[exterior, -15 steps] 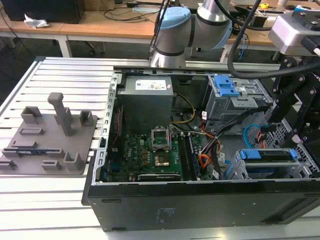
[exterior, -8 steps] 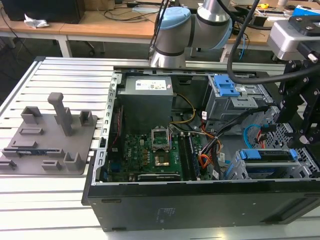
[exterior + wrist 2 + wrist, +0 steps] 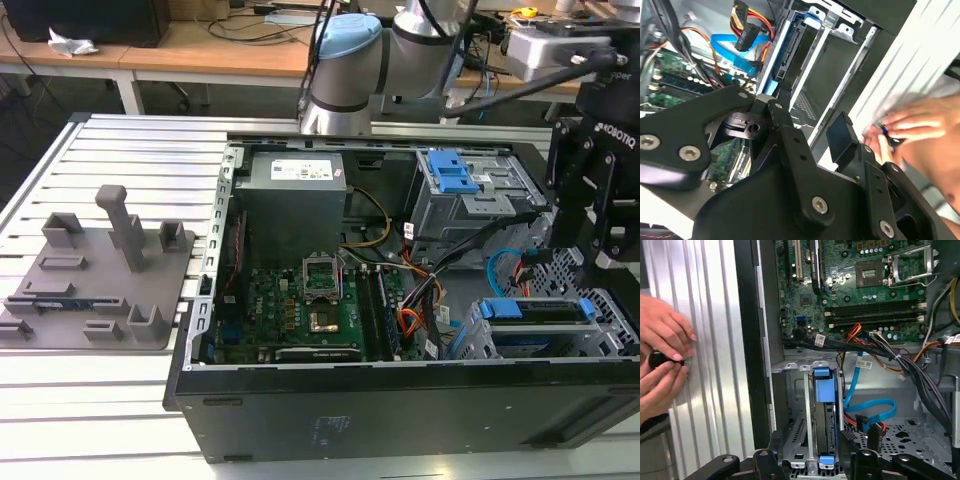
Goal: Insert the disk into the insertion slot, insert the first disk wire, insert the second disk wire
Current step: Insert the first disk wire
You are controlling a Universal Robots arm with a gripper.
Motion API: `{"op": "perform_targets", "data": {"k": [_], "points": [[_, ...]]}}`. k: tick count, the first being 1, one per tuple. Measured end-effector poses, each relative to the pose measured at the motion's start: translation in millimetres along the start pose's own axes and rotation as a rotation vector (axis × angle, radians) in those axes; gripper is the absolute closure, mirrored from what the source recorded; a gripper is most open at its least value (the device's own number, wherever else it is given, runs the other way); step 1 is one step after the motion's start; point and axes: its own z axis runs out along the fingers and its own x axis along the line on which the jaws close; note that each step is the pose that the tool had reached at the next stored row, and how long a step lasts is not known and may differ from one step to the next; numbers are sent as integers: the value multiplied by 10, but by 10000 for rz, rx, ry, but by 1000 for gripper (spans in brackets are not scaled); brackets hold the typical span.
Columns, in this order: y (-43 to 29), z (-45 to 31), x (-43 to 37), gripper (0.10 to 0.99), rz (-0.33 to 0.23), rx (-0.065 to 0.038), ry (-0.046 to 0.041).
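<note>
The disk [image 3: 824, 412], a flat metal slab clipped in glossy blue plastic, sits inside the insertion slot [image 3: 799, 429], a low grey cage of perforated sheet steel whose walls hug it closely, probably so its end faces the flat blue wire [image 3: 875, 406] lying loose just beside. The black tool [image 3: 812, 112] hangs right over the cage with its fingers spread wide and nothing between them, while a person's hands [image 3: 662, 335] pinch a small dark part over the ribbed aluminium desk [image 3: 715, 315] outside the computer case's black wall [image 3: 747, 340].
</note>
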Motion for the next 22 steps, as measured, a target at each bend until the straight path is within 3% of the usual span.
{"op": "perform_targets", "data": {"k": [1,2,3,5,6,13,16,19,22], "points": [[-1,-10,-76,525,-27,26,341],[-5,-16,-143,525,-50,47,617],[-15,-16,-199,608,-67,64,811],[-31,-13,-251,608,-81,71,960],[-59,-4,-302,678,-92,74,1084],[-307,75,-481,678,-142,-8,1333],[-312,102,-496,678,90,-71,1428],[-308,137,-503,678,625,-226,1498],[-300,158,-592,678,682,-233,1603]]}}
